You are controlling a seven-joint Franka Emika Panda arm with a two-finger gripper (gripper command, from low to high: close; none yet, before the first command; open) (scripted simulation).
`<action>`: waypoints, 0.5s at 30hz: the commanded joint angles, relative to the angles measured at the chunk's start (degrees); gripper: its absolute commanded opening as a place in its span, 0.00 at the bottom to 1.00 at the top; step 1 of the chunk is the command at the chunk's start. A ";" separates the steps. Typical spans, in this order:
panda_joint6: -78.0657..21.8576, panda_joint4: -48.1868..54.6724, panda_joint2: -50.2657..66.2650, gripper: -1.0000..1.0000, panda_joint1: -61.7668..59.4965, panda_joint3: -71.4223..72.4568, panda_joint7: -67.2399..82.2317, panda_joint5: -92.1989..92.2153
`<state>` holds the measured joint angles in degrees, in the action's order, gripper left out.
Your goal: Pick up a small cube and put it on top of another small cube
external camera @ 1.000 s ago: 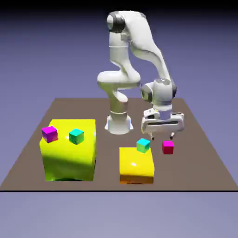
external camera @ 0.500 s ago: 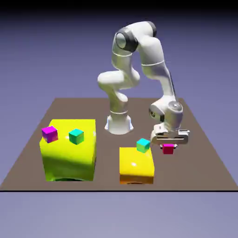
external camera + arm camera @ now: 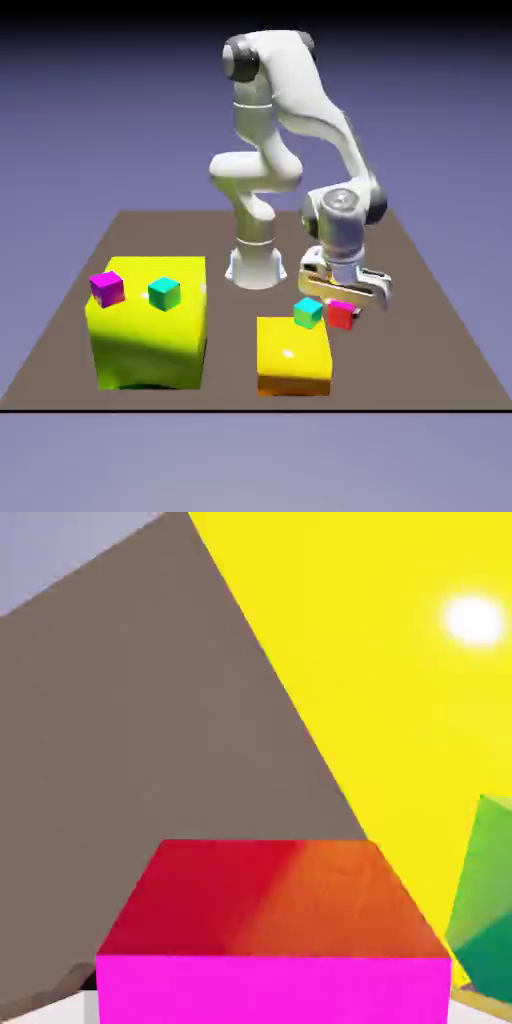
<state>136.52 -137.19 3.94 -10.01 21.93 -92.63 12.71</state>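
the tool (image 3: 342,303) is clamped on the tiny crimson cube (image 3: 341,315), holding it off the brown desk (image 3: 440,330), just beside the teal cube (image 3: 308,312) on the low yellow block (image 3: 293,357). the tiny magenta cube (image 3: 107,288) sits well apart, on the tall yellow block (image 3: 150,335), beside a second teal cube (image 3: 164,293).

A teal cube (image 3: 164,293) tops the large yellow block (image 3: 150,330), another teal cube (image 3: 308,312) the small yellow block (image 3: 293,356).
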 commanded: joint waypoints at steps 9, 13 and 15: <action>-16.60 18.69 -1.28 0.00 -16.49 -16.21 -14.37 1.18; -24.07 24.93 -2.05 0.00 -24.70 -20.92 -20.52 0.30; -27.30 25.99 -2.54 0.00 -28.41 -21.02 -22.96 -1.19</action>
<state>109.28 -111.20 1.40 -40.81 0.91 -115.57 11.58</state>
